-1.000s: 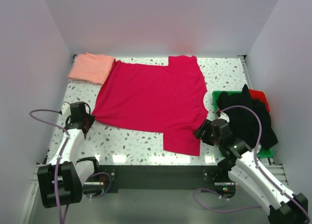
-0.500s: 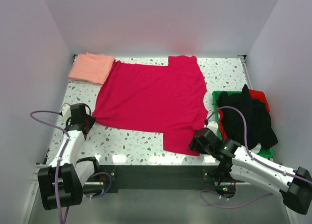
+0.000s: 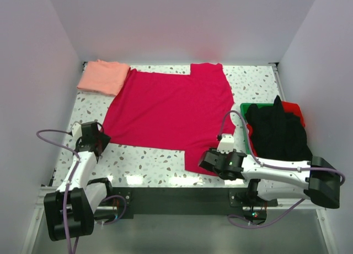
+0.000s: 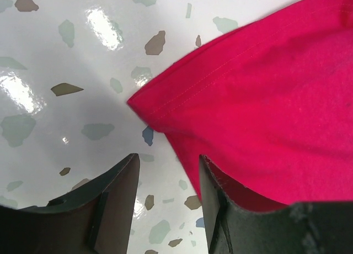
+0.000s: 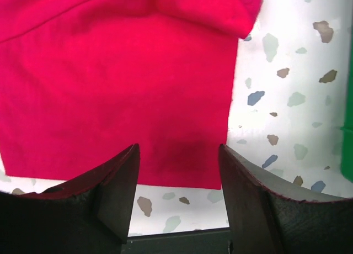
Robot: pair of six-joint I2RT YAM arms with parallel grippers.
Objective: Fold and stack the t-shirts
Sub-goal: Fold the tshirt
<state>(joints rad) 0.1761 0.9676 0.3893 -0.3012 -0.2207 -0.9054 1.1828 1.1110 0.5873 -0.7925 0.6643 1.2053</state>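
Your left claw [image 4: 165, 174] stood with its jaws apart and nothing between them but the speckled white worktop [image 3: 149, 157]. The near hem corner of the crimson-red short-sleeved cloth t-shirt [image 3: 171, 113] lay just ahead of it, the cloth's edge running under one finger. Your right claw [image 5: 177, 154] was likewise spread and empty, low over the near sleeve, whose hem lay straight ahead between its fingers. The shirt was spread flat from one claw to the other and on to the far side. The pale salmon-pink folded shirt [image 3: 103, 76] sat well ahead of the left claw at the far corner, touching the red one. A green plastic tray [image 3: 243, 106] heaped with dark garments [image 3: 278, 132] lay beside the right claw. I judged the red cloth light, limp and likely to slide on that glossy surface, and it would sag and bunch wherever it was unsupported. The stitched hems looked the firmest hold: the corner for the left, the sleeve edge for the right, pinched low so only the layers you meant came up.
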